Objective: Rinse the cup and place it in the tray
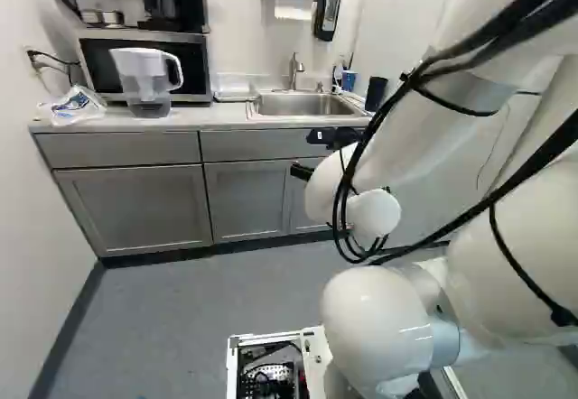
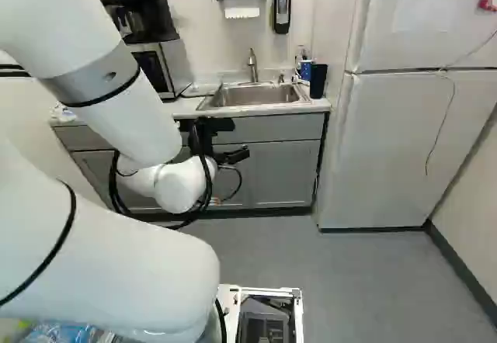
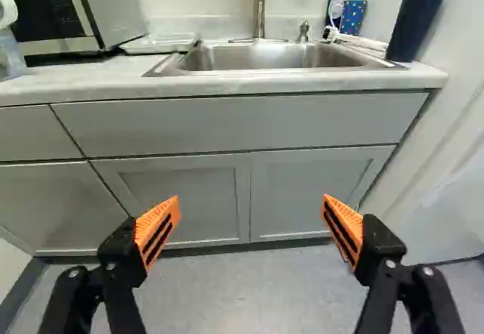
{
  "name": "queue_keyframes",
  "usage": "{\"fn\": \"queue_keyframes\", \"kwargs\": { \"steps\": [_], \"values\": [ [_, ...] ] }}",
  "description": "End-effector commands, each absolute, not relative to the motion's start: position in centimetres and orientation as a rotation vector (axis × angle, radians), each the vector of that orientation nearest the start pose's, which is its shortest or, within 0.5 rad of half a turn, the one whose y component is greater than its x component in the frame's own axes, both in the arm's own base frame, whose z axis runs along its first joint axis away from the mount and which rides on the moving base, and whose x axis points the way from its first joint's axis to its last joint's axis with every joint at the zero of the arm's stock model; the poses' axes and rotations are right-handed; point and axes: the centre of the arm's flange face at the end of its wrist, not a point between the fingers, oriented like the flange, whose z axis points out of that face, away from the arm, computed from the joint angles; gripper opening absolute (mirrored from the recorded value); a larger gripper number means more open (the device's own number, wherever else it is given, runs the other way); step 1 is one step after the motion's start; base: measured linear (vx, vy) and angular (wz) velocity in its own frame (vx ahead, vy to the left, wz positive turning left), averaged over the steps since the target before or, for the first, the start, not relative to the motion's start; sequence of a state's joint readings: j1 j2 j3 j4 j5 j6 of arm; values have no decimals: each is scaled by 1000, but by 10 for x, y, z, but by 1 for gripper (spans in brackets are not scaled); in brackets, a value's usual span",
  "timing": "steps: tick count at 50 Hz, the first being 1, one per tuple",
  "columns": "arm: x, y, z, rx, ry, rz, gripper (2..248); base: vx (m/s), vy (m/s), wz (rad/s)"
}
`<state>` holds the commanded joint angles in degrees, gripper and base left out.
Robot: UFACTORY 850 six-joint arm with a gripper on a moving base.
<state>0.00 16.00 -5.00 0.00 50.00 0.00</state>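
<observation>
Clearly, the jaws stand wide open, their orange pads holding nothing. Ahead, on the bench, a dark cup stands beside the sink, near a patterned cup; a white tray lies across the sink from them.

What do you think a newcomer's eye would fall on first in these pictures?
Probably the big white arm, which fills much of the right side of the left base view. Next would likely come the orange pads of the end effector, spread wide in front of the gray cabinets. Beyond them, the metal sink and the tall dark cup beside it stand out.
</observation>
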Motion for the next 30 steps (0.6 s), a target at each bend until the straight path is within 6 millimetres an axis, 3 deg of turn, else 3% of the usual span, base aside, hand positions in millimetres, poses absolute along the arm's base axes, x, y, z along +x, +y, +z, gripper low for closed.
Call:
{"fn": "queue_keyframes", "kwargs": {
  "steps": [30],
  "values": [
    [272,0,366,-2558,0,-1823,247,0,0,0]
  ]
}}
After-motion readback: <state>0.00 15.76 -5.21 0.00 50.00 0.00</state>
